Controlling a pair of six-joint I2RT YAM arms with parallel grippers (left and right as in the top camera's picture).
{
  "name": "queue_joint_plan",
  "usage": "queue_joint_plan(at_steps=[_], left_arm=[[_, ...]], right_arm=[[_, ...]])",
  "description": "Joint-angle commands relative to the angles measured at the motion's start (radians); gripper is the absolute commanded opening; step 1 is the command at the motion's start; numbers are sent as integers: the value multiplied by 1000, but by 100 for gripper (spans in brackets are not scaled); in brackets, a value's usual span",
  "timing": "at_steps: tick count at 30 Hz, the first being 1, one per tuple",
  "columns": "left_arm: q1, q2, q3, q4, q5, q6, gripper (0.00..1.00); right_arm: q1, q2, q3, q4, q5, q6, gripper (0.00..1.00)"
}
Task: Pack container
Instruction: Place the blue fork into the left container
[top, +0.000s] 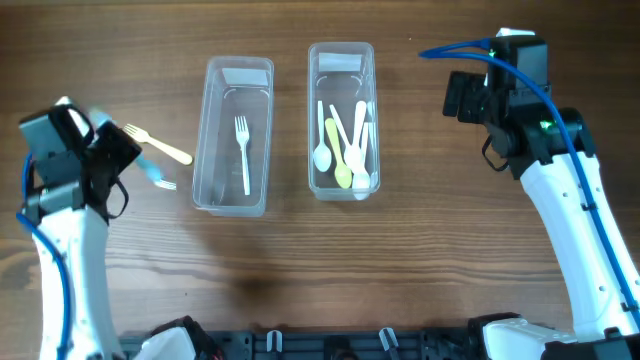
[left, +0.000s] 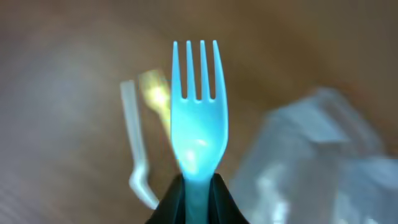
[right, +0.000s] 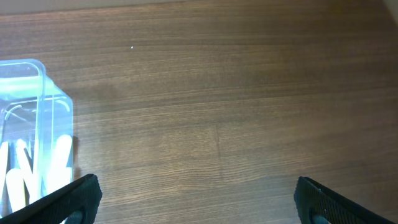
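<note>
My left gripper (left: 198, 202) is shut on the handle of a light blue plastic fork (left: 199, 118), tines pointing away from the camera, held above the table left of the containers. In the overhead view this gripper (top: 108, 140) is at the far left. A yellow fork (top: 160, 146) and a pale fork (top: 162, 180) lie on the table beside it. The left clear container (top: 212, 130) holds one white fork (top: 242, 152). The right clear container (top: 313, 110) holds several white and yellow spoons (top: 345, 150). My right gripper (right: 199, 199) is open and empty over bare table.
The right container's corner (right: 43, 106) shows at the left of the right wrist view. The left container is a blur at the right of the left wrist view (left: 323, 162). The right arm (top: 560, 190) stands along the right side of the wooden table.
</note>
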Motion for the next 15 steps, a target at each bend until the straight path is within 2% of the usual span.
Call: queue_joint_plan(at_steps=[1, 4, 5, 6, 8, 12, 15], left_arm=[[-12, -48, -2, 19, 291, 144, 4], [-75, -39, -3, 15, 309, 251, 4], [-110, -34, -3, 17, 309, 306, 4], [-191, -22, -3, 21, 309, 430, 4], [-269, -2, -3, 26, 308, 520, 4], [-380, 78, -3, 65, 214, 538, 4], [-409, 155, -3, 119, 204, 503, 14]], right_arm=[[-2, 1, 16, 2, 23, -13, 100], [-2, 1, 16, 2, 23, -13, 100], [-2, 1, 16, 2, 23, -13, 100], [-2, 1, 16, 2, 23, -13, 100], [-2, 1, 16, 2, 23, -13, 100], [-2, 1, 16, 2, 23, -13, 99], [-2, 1, 16, 2, 23, -13, 100]])
